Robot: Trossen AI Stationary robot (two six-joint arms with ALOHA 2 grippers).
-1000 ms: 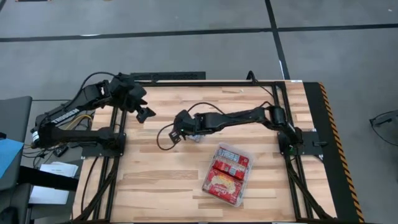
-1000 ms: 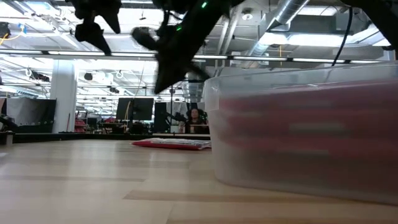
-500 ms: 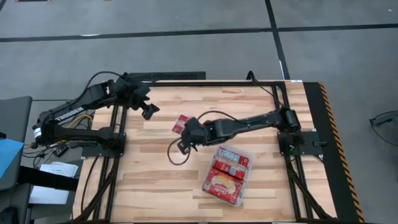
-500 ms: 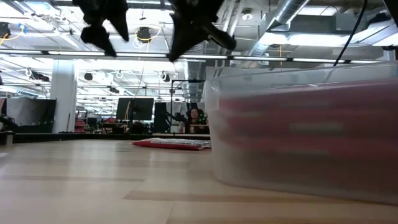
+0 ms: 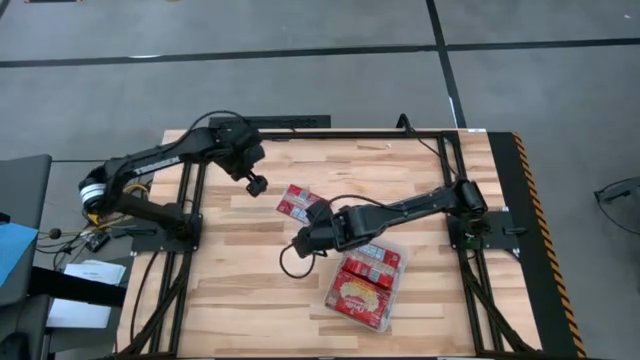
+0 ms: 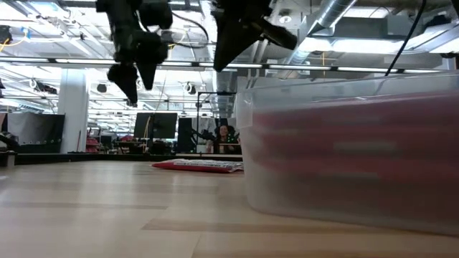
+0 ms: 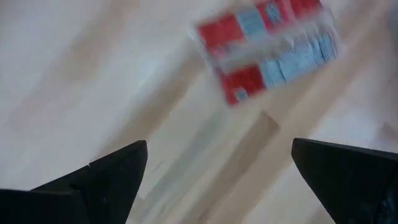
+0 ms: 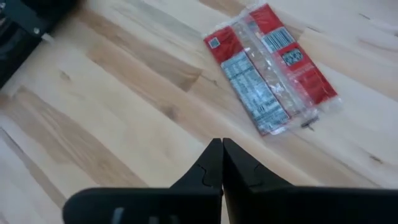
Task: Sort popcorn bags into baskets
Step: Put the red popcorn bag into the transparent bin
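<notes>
what changed: the right gripper (image 5: 303, 243) has slid off the spot where the loose popcorn bag (image 5: 298, 201) lies and now sits just beside the clear basket (image 5: 392, 283), on the side facing that bag. A second ago it was right over the bag; now the bag is uncovered on the tabletop (image 5: 240, 290).
right fingers: pressed together with nothing between them, you can see it plainly in its own wrist view (image 8: 221, 163). So it came away empty.
left gripper: (image 5: 256, 184) has come down lower over the tabletop and now hangs near the loose bag, on the side away from the basket. Fingers (image 7: 112, 171) spread wide, nothing in them, and its wrist camera is looking down at the bag (image 7: 267, 46).
loose bag: flat on the wood, label side up (image 8: 268, 68), apart from the basket and touching neither gripper.
basket: already packed with red bags (image 5: 366, 275); in the low view it fills the near right as a red blur behind the clear wall (image 6: 344, 154).
what it means: looks like a handover of the job to me. The right arm gave up on this one and the left is lining up for it. One bag left out as far as I can see, so nearly done.
</notes>
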